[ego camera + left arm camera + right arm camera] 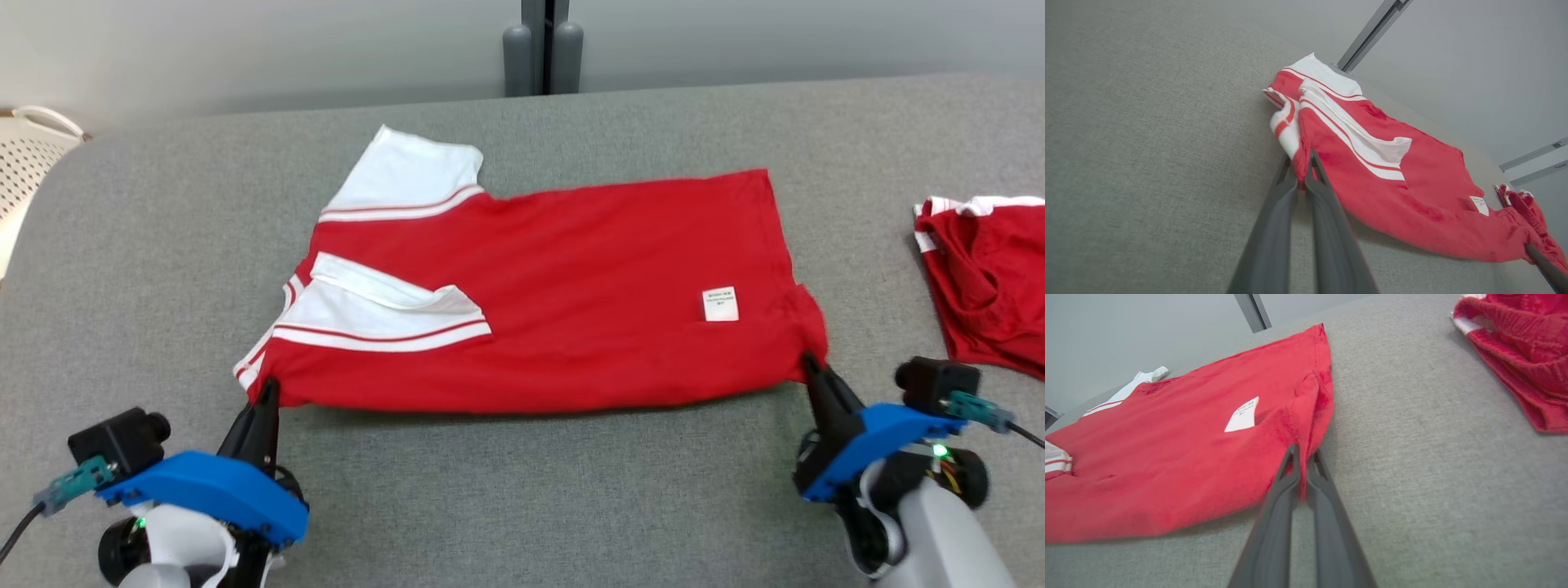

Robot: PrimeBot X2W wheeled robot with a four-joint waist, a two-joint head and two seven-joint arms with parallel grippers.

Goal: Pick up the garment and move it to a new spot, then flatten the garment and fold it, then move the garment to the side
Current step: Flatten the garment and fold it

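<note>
- A grey, coarse-woven padded surface spreads below a plain pale wall.
- The red jersey T-shirt lies flat at mid-surface. Its white, red-striped sleeves are at the robot's left, and a small white label sits near the hem.
- The left gripper is pinched tight on the shirt's near sleeve-side corner, and the right gripper is clamped on the near hem corner.
- A crumpled second red garment sits apart at the far right.

the garment label print is too small to read.
</note>
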